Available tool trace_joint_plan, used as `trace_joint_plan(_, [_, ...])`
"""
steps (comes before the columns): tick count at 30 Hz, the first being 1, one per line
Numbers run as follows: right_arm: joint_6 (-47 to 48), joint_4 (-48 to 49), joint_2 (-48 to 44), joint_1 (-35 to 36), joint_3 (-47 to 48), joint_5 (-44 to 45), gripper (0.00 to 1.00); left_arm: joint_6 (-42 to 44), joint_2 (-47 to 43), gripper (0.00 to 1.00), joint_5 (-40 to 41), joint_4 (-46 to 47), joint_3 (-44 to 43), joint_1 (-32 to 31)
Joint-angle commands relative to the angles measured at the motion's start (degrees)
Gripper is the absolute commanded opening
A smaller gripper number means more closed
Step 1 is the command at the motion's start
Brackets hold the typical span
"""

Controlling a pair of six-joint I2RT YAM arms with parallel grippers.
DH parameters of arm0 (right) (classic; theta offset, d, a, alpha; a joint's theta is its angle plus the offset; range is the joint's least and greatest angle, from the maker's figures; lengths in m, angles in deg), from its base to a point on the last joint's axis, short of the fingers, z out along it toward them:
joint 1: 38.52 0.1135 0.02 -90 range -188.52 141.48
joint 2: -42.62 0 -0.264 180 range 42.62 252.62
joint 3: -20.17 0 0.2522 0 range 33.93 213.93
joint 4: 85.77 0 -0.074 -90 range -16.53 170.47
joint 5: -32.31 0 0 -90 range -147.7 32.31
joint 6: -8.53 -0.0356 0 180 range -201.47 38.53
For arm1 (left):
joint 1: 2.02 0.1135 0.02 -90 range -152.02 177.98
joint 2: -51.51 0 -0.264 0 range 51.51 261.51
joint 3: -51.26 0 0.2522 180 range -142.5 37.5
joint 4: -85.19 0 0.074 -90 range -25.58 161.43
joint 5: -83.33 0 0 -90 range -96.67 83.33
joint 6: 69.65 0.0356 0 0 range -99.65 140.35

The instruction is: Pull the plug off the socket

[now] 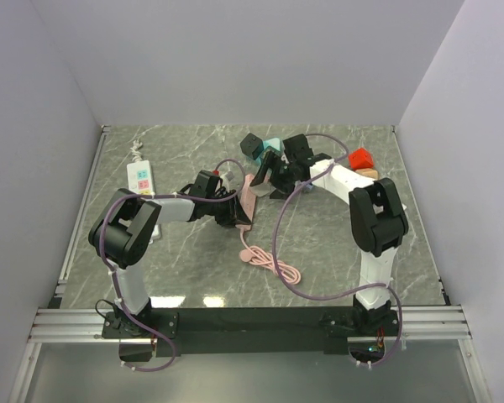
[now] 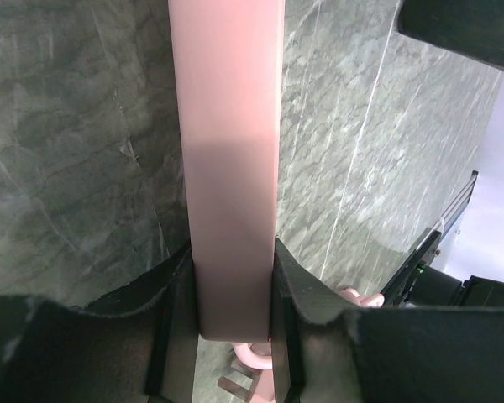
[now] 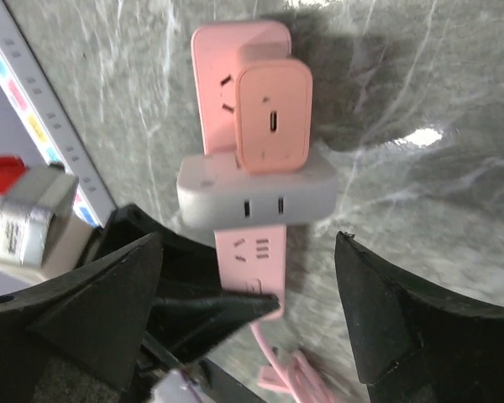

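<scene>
A: Grey marble worktop [image 1: 336, 243], and the left jaws pinch the pink power strip [image 2: 231, 168] by its sides.
B: Right jaws hang spread wide over the pink plug [image 3: 273, 117], seated in that strip.

A grey-green, marble-patterned tabletop [image 1: 344, 243] with pale veins fills the middle of the scene. Plain pale walls close it in on three sides. The back wall [image 1: 252, 59] rises from its far edge, and the left wall [image 1: 34, 168] and right wall [image 1: 475, 143] rise from its sides. A metal rail [image 1: 81, 210] runs along the tabletop's left edge, and a silver slotted frame [image 1: 67, 326] borders its near edge. Soft light leaves bright glare patches [image 1: 214, 300] on the tabletop close to that near edge.
</scene>
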Motion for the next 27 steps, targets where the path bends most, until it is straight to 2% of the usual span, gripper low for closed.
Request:
trace_joint_plan(1, [7.57, -4.19, -4.99, 0.27, 0.28, 0.04, 0.88, 1.88, 0.84, 0.01, 1.19, -6.69, 0.56, -0.51])
trace_joint_plan(7, [21.19, -8.42, -7.54, 0.0, 1.69, 3.38, 0.87, 3.55, 1.1, 0.01, -1.61, -8.54, -0.14, -0.51])
trace_joint_plan(16, [34.29, -12.55, -8.43, 0.0, 6.78, 4.95, 0.86, 6.71, 0.49, 0.01, -3.99, -11.79, -0.41, -0.51])
trace_joint_plan(27, [35.98, -12.56, -8.59, 0.0, 7.14, 7.34, 0.85, 7.15, 0.4, 0.01, -5.05, -12.67, -0.85, -0.51])
